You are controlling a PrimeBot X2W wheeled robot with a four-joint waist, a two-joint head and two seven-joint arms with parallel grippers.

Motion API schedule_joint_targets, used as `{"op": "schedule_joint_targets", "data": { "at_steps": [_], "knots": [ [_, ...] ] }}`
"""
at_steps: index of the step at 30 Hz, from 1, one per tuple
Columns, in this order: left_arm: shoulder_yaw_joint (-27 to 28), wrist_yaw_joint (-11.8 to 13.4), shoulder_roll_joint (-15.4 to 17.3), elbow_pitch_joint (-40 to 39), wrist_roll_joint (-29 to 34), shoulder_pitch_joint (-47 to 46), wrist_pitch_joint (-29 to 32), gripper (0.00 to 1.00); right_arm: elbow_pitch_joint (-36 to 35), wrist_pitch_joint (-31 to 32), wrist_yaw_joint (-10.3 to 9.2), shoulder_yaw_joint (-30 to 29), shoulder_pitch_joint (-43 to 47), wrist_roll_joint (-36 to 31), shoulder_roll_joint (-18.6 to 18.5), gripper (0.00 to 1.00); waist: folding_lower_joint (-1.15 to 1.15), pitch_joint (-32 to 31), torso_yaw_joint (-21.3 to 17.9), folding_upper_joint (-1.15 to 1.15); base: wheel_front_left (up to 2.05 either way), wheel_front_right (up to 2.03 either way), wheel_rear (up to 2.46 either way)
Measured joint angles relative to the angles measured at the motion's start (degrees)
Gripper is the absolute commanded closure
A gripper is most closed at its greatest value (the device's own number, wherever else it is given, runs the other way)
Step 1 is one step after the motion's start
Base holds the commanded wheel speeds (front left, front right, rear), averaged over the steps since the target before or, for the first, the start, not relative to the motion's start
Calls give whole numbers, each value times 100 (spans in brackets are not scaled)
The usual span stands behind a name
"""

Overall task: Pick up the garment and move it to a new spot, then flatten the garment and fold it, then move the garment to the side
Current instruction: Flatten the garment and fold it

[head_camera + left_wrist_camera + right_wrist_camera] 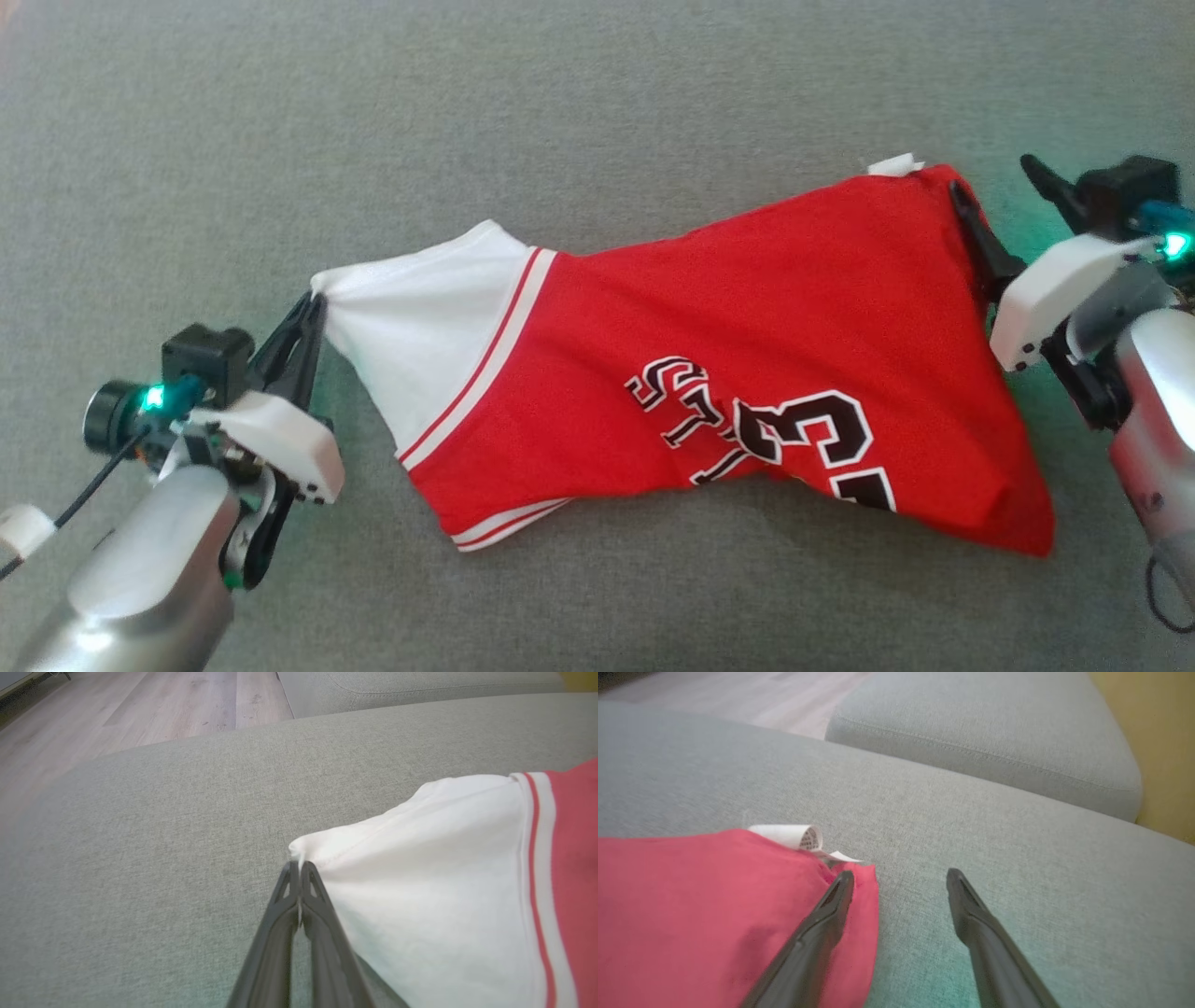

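the red garment (747,308) lies rumpled across the grey cushion (560,112), left gripper (313,303) clenched on its white sleeve tip, right gripper (991,177) released astride the far right corner, which it should pinch before both draw apart evenly.

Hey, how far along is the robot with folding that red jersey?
Not done yet: the jersey lies rumpled across the grey cushion. In hand: the left gripper is shut on its white corner, while the right gripper is open at the red corner, one finger over the cloth. Left: it's wrinkled, unfolded, and not set aside.
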Motion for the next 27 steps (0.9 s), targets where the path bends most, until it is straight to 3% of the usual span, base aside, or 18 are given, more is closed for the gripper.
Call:
{"op": "schedule_joint_targets", "data": {
  "at_steps": [12, 14, 18, 19, 23, 27],
  "knots": [
    [-121, -102, -124, 129, 49, -135, -31, 100, 731, 186, 0, 1412, -738, 318, -242, 0, -1, 108, 154, 0, 0, 0, 0],
    [-149, -152, -141, 170, 49, -137, -32, 100, 820, 197, 0, 1601, -846, 431, -286, 14, -1, 118, 171, 0, 0, 0, 0],
    [-213, -197, -164, 252, 49, -139, -43, 100, 933, 180, 0, 1948, -1024, 586, -301, 93, -1, 117, 186, 0, 0, 0, 0],
    [-219, -199, -167, 270, 49, -139, -68, 100, 967, 144, 1, 2012, -1049, 621, -300, 100, -1, 110, 186, 0, 0, 0, 0],
    [-222, -201, -168, 342, 51, -140, -193, 100, 1190, -190, 0, 2139, -1059, 727, -289, 100, -1, 27, 163, 0, 0, 0, 0],
    [-198, -181, -140, 376, 168, -141, -558, 100, 1456, -901, 0, 2064, -1061, 735, -270, 100, -1, -138, 85, 0, 0, 0, 0]
  ]
}}
